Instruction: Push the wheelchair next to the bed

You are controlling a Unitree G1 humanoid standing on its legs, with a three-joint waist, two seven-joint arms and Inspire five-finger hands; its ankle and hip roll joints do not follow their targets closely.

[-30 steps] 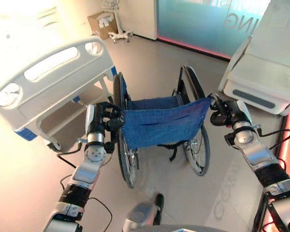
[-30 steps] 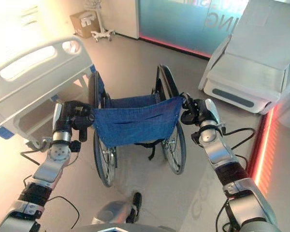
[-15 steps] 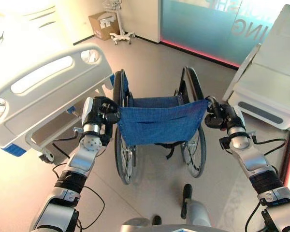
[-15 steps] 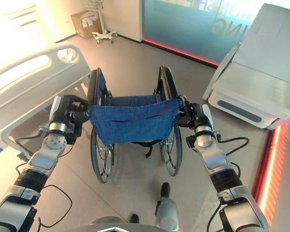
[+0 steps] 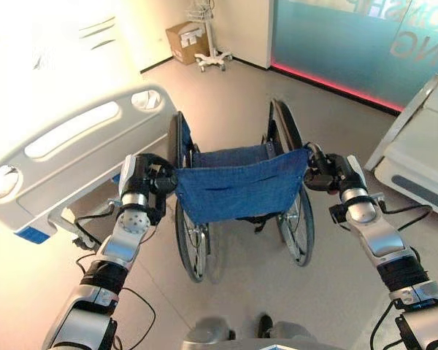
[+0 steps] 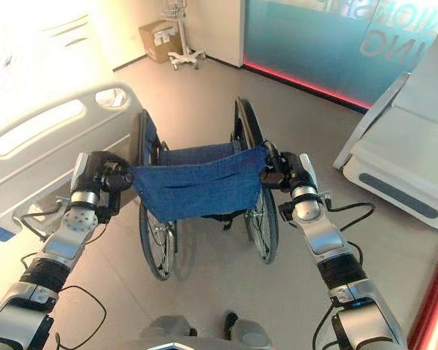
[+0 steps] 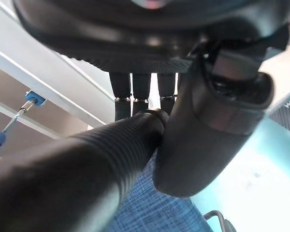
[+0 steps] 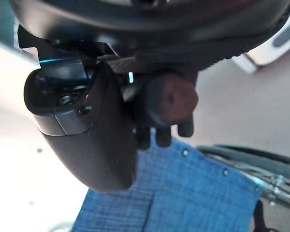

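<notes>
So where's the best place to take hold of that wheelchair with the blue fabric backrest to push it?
Grip the two black push handles behind the blue-backed wheelchair, from the rear. They jut backward at each top corner of the backrest. The left hand and right hand are curled round one each.

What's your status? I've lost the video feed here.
Left hand and right hand shut on the wheelchair push handles. Wheelchair beside the bed's footboard, on its right. Floor ahead open; cardboard box far back.
</notes>
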